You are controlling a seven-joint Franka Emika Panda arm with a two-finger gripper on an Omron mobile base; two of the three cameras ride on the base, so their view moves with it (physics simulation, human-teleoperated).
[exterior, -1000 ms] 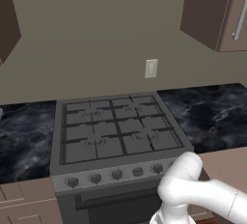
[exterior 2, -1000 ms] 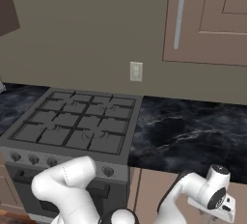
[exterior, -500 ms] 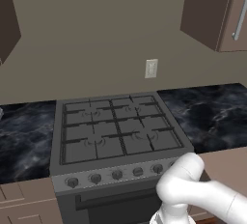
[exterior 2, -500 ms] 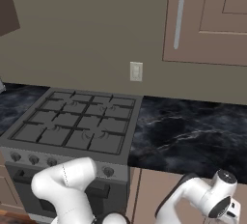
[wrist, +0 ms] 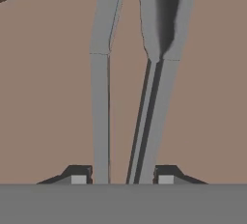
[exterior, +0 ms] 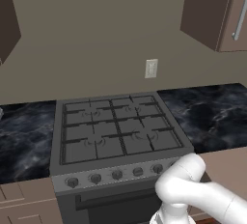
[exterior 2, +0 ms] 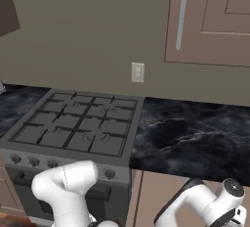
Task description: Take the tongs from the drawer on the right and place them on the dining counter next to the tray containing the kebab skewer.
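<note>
Tongs [wrist: 125, 97] run up the middle of the hand view, both arms lying on the brown drawer floor [wrist: 48, 112]. Gripper [wrist: 123, 175] at bottom centre, fingers closed, one either side of both arms.

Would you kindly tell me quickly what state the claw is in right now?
Claw: closed, its fingertips straddling both arms of the tongs lying on the brown drawer floor; already clamped.
</note>
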